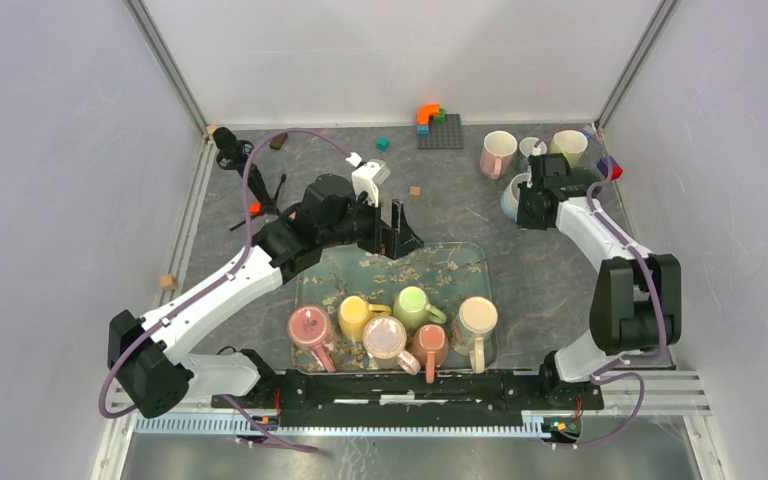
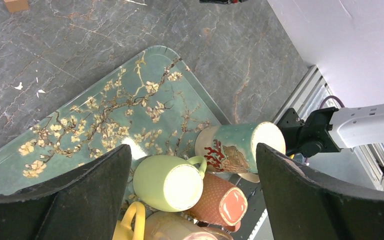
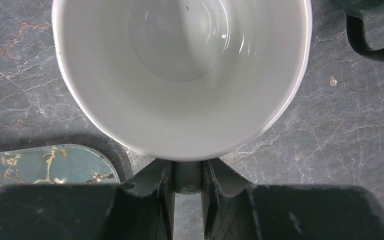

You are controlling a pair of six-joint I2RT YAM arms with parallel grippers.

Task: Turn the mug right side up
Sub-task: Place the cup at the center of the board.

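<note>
One white mug [image 3: 180, 80], upright, clamped in right end effector [image 3: 187, 172].

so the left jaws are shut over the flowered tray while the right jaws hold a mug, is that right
Not quite. The left jaws are wide open, not shut. The left wrist view shows them spread apart above the flowered tray. The rest holds: the right jaws hold the mug.
</note>
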